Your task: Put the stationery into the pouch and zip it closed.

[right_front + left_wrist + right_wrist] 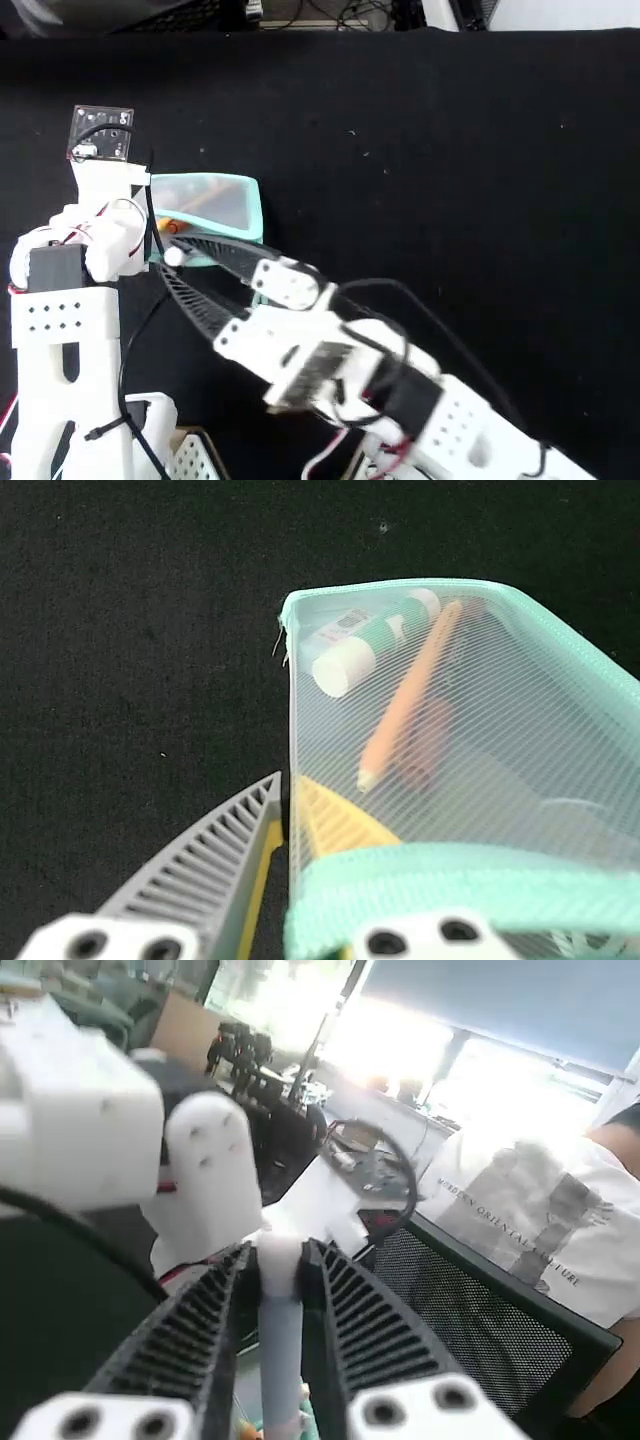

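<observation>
My left gripper (pixel 288 798) pinches the pouch (pixel 215 203), upper left of the high view, pencil (pixel 410 695) and glue stick (pixel 368 646) inside. My right gripper (pixel 278 1252) clamps a white stick (pixel 281 1332), probably going in next; zipping remains.

Blurred dark item (pixel 425 752) inside pouch (pixel 560 680), unidentifiable

We logged a table (pixel 450 150) under black cloth. A mint pouch (pixel 225 195) sat on it at the left, and two white arms (pixel 60 340) stood at the near edge.
</observation>
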`<action>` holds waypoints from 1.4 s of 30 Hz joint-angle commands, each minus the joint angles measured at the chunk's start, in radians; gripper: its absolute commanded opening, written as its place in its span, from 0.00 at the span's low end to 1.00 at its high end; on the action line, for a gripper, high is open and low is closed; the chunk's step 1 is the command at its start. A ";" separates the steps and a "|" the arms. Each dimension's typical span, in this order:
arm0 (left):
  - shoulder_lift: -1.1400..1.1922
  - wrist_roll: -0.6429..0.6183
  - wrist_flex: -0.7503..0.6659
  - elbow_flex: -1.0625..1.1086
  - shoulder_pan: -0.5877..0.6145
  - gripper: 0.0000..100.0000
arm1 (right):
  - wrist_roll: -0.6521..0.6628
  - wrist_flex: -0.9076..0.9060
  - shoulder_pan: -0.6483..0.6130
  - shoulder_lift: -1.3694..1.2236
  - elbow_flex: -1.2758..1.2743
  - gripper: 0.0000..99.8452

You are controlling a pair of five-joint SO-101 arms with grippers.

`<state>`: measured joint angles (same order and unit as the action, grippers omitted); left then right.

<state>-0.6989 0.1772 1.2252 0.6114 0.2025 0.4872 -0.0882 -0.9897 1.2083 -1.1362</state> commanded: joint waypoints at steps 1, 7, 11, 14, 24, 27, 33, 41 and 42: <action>0.012 0.006 -0.008 0.012 -0.002 0.03 | 0.048 0.129 0.029 -0.104 -0.015 0.01; 0.012 0.006 -0.008 0.012 -0.002 0.03 | 0.051 0.157 0.087 -0.234 -0.041 0.01; 0.012 0.006 -0.008 0.012 -0.002 0.03 | 0.051 0.157 0.092 -0.234 -0.105 0.01; 0.012 0.006 -0.008 0.012 -0.002 0.03 | 0.051 0.157 0.092 -0.216 -0.154 0.01; 0.012 0.006 -0.008 0.010 -0.002 0.03 | -0.028 -0.623 0.092 -0.217 0.208 0.14; 0.012 0.006 -0.008 0.012 -0.002 0.03 | -0.060 -0.763 0.087 -0.209 0.372 0.15; 0.012 0.006 -0.008 0.013 -0.002 0.03 | -0.060 -0.961 0.097 -0.208 0.613 0.19; 0.012 0.006 -0.008 0.013 -0.002 0.03 | -0.061 -1.048 0.233 -0.208 0.484 0.19; 0.012 0.006 -0.008 0.013 -0.002 0.03 | -0.061 -1.045 0.233 -0.208 0.444 0.19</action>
<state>-0.6989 0.1772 1.2283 0.6176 0.2010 0.4365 -1.1301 -0.7795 0.9920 -0.6268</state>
